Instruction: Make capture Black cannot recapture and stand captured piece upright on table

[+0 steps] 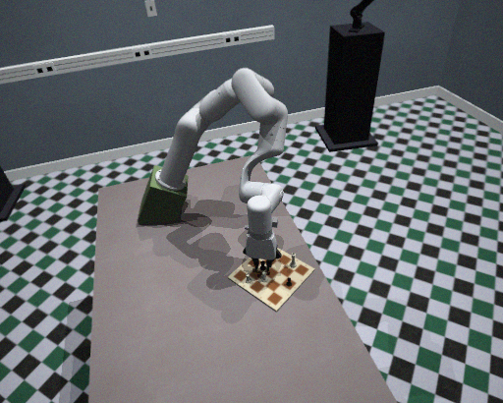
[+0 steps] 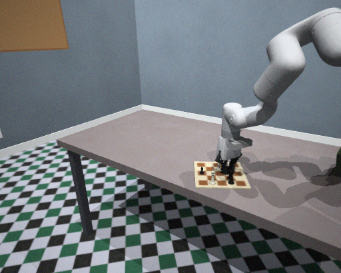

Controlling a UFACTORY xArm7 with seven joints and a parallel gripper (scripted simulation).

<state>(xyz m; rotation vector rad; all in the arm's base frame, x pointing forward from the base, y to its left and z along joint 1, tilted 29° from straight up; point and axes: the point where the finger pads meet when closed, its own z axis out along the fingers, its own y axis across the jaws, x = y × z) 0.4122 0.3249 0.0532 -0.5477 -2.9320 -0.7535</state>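
Observation:
A small chessboard [image 1: 271, 280] lies near the table's right edge; it also shows in the exterior view [image 2: 221, 178]. My gripper [image 1: 262, 264] points straight down over the board's near-arm side, fingers partly open and low among the pieces. A black piece [image 1: 263, 267] stands between the fingers; I cannot tell whether they touch it. The gripper also shows in the exterior view [image 2: 227, 170]. Another black piece [image 1: 289, 282] stands alone toward the board's outer side. A tall white piece [image 1: 293, 259] stands midway along the board's far right edge. Small white pieces [image 1: 249, 278] stand beside the gripper.
The arm's green base block [image 1: 162, 198] sits at the table's back. The table edge [image 1: 327, 287] runs close to the board's right side. A black pedestal [image 1: 352, 84] stands on the floor behind.

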